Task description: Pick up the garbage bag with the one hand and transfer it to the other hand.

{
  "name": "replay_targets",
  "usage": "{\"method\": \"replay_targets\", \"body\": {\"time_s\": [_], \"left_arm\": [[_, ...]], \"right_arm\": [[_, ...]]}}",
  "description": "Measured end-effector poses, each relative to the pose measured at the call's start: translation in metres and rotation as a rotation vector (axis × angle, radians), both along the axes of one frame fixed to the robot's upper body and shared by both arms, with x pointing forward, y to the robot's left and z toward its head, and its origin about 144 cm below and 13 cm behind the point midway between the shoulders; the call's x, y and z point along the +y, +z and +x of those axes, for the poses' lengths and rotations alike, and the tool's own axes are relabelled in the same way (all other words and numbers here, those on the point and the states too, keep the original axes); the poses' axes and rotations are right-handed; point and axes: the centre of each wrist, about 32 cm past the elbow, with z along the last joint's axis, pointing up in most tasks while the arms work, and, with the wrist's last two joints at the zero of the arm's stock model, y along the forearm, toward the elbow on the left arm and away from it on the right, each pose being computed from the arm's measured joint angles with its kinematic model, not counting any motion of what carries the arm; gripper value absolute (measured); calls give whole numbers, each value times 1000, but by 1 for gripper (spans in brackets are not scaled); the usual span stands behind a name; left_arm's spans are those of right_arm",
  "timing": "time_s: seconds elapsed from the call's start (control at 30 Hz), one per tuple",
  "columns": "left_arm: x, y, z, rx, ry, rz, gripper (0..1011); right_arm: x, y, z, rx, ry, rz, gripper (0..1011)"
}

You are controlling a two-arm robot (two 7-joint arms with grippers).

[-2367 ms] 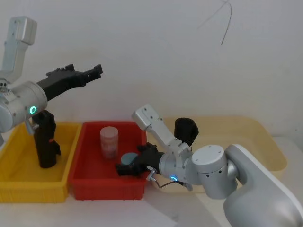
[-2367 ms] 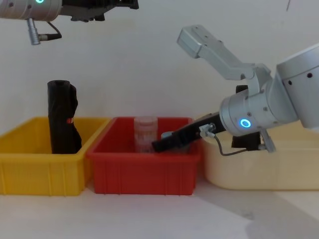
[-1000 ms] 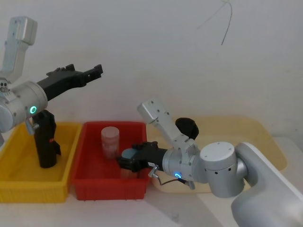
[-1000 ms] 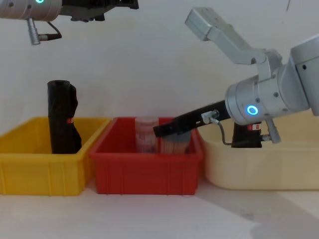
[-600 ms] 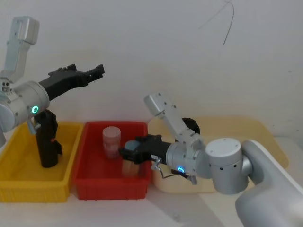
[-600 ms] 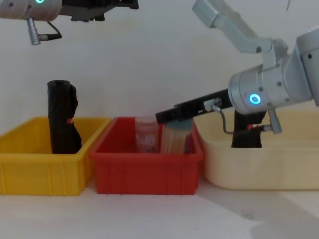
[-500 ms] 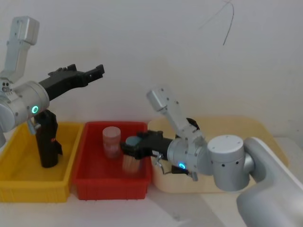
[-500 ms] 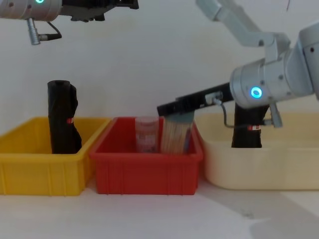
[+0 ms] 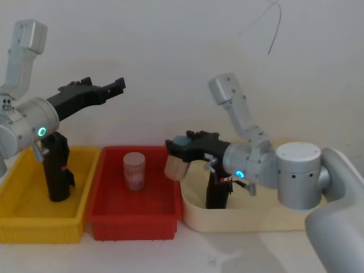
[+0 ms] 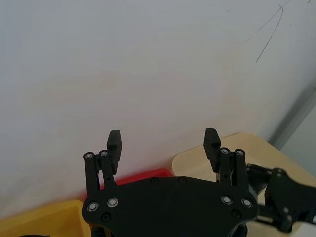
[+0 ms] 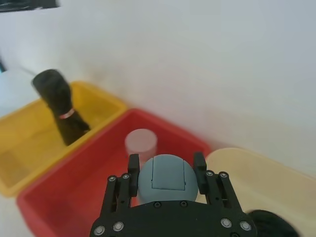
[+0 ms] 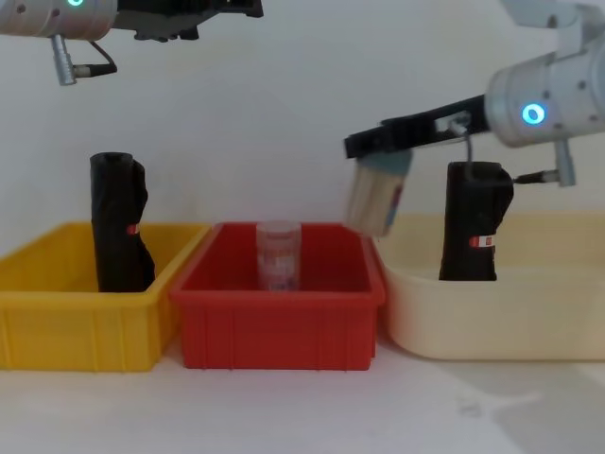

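Right gripper point(image 9: 177, 149): blue-lit ring on its wrist; you have it raised above the right edge of the red bin point(image 9: 132, 219), jaws clamped on the blue-lidded jar point(image 12: 376, 199). In the chest view the jar hangs clear of the bin, tilted, lid end up between the fingers. In the right wrist view the grey-blue lid point(image 11: 166, 177) sits squarely between the two fingers.

Left gripper point(image 9: 115, 86): green-lit ring on its wrist; you have it held high over the left side, well above the yellow bin point(image 9: 34, 226), pointing toward the wall. Fingers point(image 10: 114, 142) spread wide, nothing between them.

Garbage bag point(image 12: 475, 221): black roll with the red-and-white label, standing upright in the cream tub point(image 12: 492, 322), just behind and below the right wrist. Neither gripper touches it. In the head view it stands near the tub's left end point(image 9: 218, 190).

Other black roll point(image 9: 56, 166): upright in the yellow bin, orange-red mark on its side, apart from both grippers.

Clear jar point(image 9: 134, 170): upright in the red bin, toward the back, lid not discernible.

Bins: yellow, red and cream side by side on the white table point(image 12: 302, 407), yellow leftmost.
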Motion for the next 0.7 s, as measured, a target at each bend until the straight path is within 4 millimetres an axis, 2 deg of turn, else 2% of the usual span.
{"method": "replay_targets", "body": {"time_s": [0.27, 0.7], "left_arm": [[0, 0, 0, 0, 0, 0, 1001], [0, 0, 0, 0, 0, 0, 1001]], "right_arm": [[-26, -3, 9, 18, -75, 10, 645], [-68, -28, 32, 63, -226, 1, 645]]}}
